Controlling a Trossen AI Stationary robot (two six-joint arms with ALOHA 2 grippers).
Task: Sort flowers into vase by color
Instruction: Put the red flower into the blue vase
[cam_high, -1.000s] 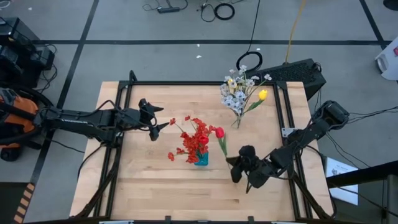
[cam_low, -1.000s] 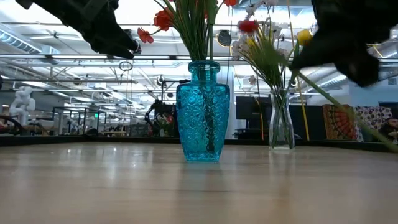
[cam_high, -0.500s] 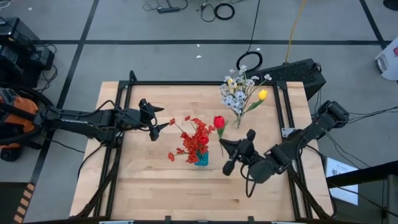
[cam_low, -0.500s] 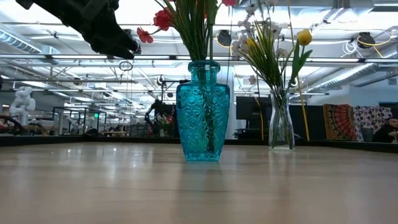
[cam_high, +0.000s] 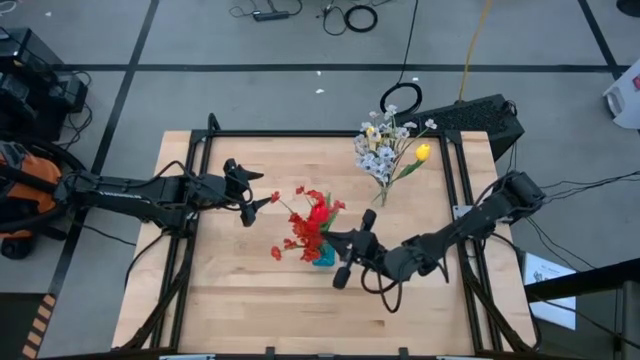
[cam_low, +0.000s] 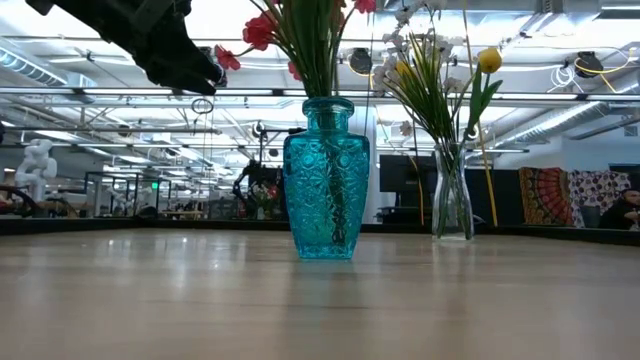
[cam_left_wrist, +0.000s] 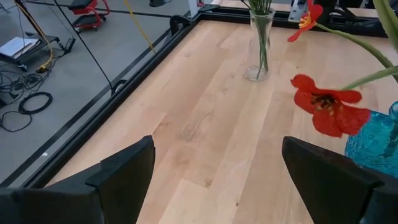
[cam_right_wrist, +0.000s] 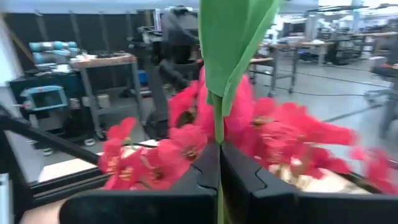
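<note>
From above: right end effector (cam_high: 338, 262) pinched tight on a green-stemmed red tulip (cam_high: 319, 212), bud right in among the red blossoms (cam_high: 298, 238) over the blue vase (cam_high: 324, 257). Just beside that end effector, touching or nearly so (can't tell which). Left end effector (cam_high: 258, 190) spread wide with nothing in it, hanging over the wooden table (cam_high: 250, 290), red bunch near its fingertips but apart. Clear vase (cam_high: 381, 198) with whitish sprigs (cam_high: 378, 150) and a yellow tulip (cam_high: 422, 152) well beyond the right end effector, toward the table's far edge.

Low down at table height: blue vase (cam_low: 326, 180) upright mid-table, green stems and red blossoms (cam_low: 257, 30) poking out the top. Clear vase (cam_low: 452, 195) farther back with the yellow tulip (cam_low: 488, 60). Dark bulk of the left arm (cam_low: 150, 40) high up, off to the side of the red bunch (right end effector not visible here).

Left wrist: two dark fingers (cam_left_wrist: 124, 171) far apart, bare table between them, one red blossom (cam_left_wrist: 328, 112) just ahead of one finger, clear vase (cam_left_wrist: 260, 43) well past.

Right wrist: fingers (cam_right_wrist: 199, 177) closed on a thin green stem with a broad leaf (cam_right_wrist: 233, 37), red blossoms (cam_right_wrist: 267, 134) crowding just behind.
</note>
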